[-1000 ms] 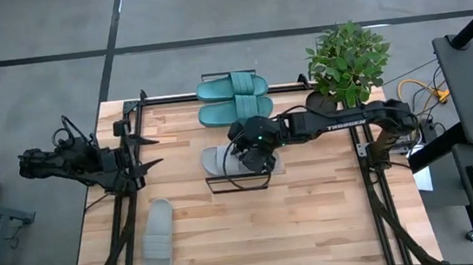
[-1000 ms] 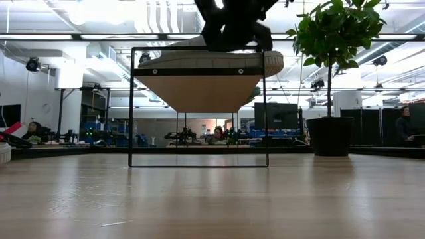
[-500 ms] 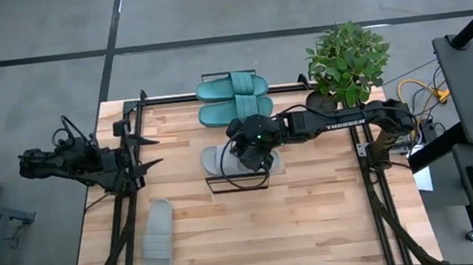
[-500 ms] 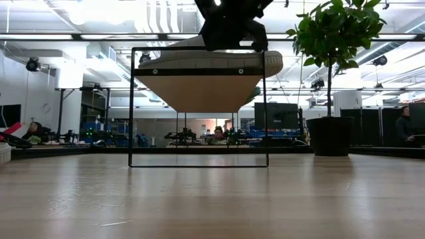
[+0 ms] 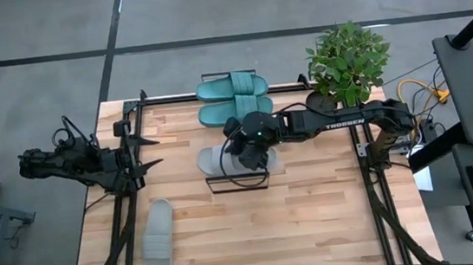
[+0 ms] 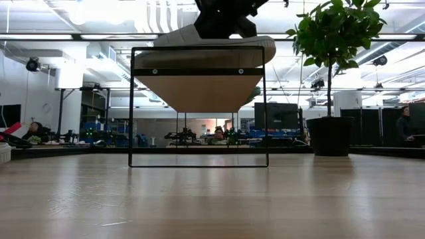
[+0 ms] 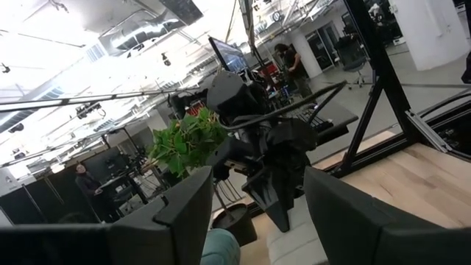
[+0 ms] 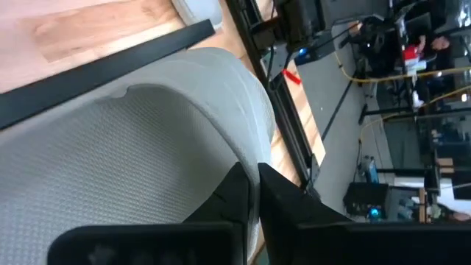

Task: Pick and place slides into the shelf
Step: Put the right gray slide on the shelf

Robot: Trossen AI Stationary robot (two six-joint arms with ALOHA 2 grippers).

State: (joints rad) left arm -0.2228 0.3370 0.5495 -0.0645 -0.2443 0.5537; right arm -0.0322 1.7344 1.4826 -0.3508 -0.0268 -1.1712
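My right gripper [image 5: 248,151] [image 6: 222,25] is shut on a light grey slide [image 5: 215,161] [image 6: 206,41], which hangs over the near end of the shelf [image 5: 238,184] [image 6: 199,70], just above its wood plank. The teal-green pair [image 5: 233,99] lies side by side on the shelf's far part. The second grey slide [image 5: 157,237] lies flat on the table near the left near corner. My left gripper [image 5: 153,153] [image 7: 257,177] waits open at the table's left edge. My right gripper [image 8: 252,184] pinches the grey slide between its two fingers, on a thin smooth edge [image 8: 254,210] beside the textured footbed [image 8: 110,169]. The fingers come from above at a slant. The slide is tilted below the gripper, its right end raised and its left end still down near the shelf plank.
A potted plant [image 5: 347,61] [image 6: 332,73] stands at the table's far right corner, close to my right arm. Black frame rails run along the table's left and right sides [image 5: 372,189]. Bare wood lies on the near half of the table [image 5: 298,231].
My right gripper has risen and moved a little toward the table's left, and has closed. The grey slide has gone with it: in the low view it sat level with the shelf's top bar and now it is only slightly higher, not clear of that bar.
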